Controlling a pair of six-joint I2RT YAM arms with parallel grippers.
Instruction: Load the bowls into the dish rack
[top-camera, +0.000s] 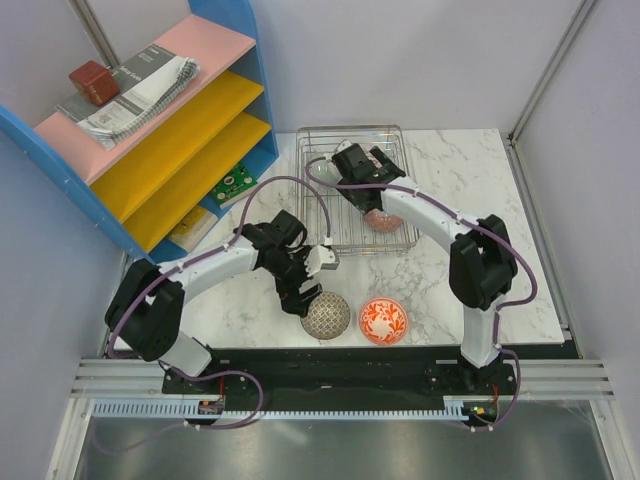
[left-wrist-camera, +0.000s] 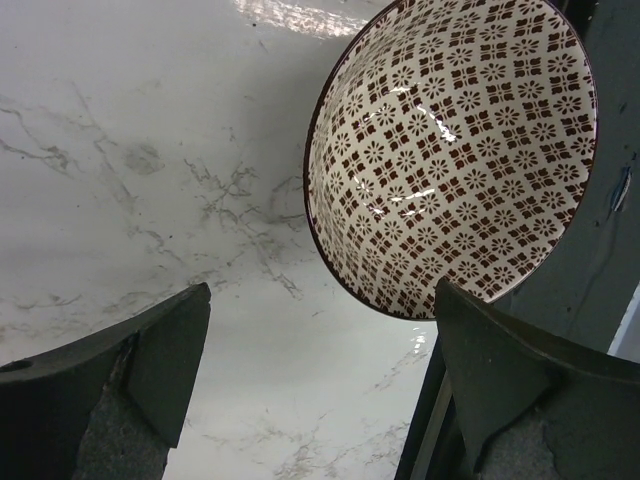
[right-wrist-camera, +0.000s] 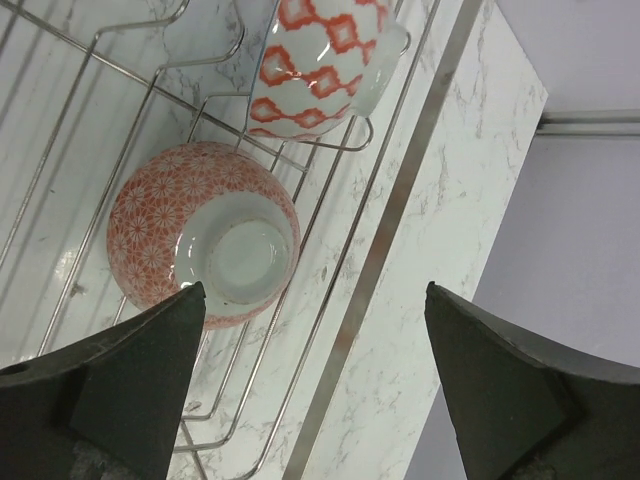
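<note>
A beige-grey patterned bowl (top-camera: 326, 316) stands upright near the table's front edge. In the left wrist view it (left-wrist-camera: 450, 150) shows a brown pattern on white. My left gripper (top-camera: 303, 292) hovers open and empty just to its left (left-wrist-camera: 320, 370). A red-orange floral bowl (top-camera: 383, 320) sits to the right of it. The wire dish rack (top-camera: 318, 180) stands at the back centre. My right gripper (top-camera: 378, 162) is open and empty above the rack (right-wrist-camera: 310, 390). A pink-orange bowl (right-wrist-camera: 205, 235) and a red-diamond patterned bowl (right-wrist-camera: 320, 60) lie tipped in the rack (right-wrist-camera: 302, 341).
A blue-framed shelf (top-camera: 150, 140) with pink and yellow boards stands at the back left, holding a booklet and a red block. A green circuit board (top-camera: 235, 183) lies in the shelf. The table's back edge runs close to the rack.
</note>
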